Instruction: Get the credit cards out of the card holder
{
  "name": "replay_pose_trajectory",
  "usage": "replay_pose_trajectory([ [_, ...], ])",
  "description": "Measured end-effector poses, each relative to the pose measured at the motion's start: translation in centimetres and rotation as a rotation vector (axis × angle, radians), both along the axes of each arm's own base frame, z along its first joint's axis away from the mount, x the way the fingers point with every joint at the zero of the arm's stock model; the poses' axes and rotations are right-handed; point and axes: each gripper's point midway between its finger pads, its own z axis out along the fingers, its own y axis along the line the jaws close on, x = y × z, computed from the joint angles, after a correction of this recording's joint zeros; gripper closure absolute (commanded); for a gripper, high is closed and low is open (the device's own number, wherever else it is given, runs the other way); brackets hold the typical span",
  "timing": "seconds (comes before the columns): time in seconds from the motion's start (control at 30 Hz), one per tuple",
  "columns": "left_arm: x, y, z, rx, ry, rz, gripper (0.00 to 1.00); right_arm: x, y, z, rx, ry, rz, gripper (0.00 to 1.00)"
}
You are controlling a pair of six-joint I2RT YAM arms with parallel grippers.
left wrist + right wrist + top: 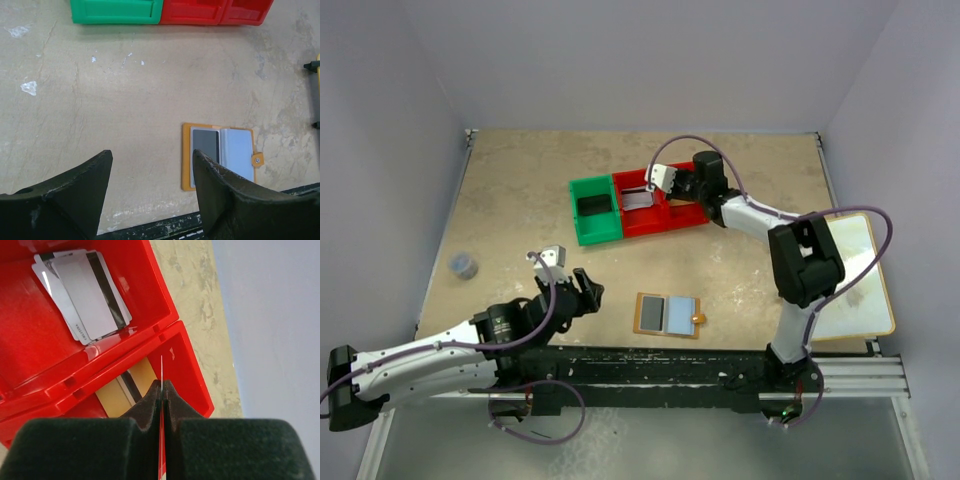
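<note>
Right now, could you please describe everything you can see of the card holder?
The card holder is an orange-tan bifold, leather-like, lying open and flat on the table near the front edge. One inner half shows a dark card, the other a pale blue-grey pocket; a tab clasp sticks out sideways. Nothing else touches it.
</note>
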Motion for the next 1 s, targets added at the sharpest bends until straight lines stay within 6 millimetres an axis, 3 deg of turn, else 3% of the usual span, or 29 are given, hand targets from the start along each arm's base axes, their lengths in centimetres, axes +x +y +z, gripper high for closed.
replay_pose_trajectory([
  [0.63,0.4,1.1,0.9,0.067,-0.019,0.028,0.37,3.3,-0.4,-4.6,-0.152,0.043,0.114,0.98],
  [0.77,0.5,1.1,0.6,0.102,-0.015,0.028,0.37,4.2,-0.2,-5.9,-0.162,0.053,0.124,0.96],
  [0.87,0.6,1.0,0.4,0.115,-0.012,0.03,0.37,4.2,-0.3,-6.8,-0.171,0.064,0.127,0.86],
  [1.0,0.6,1.0,0.2,0.13,-0.01,0.026,0.37,4.3,-0.3,-7.4,-0.171,0.071,0.126,0.84],
])
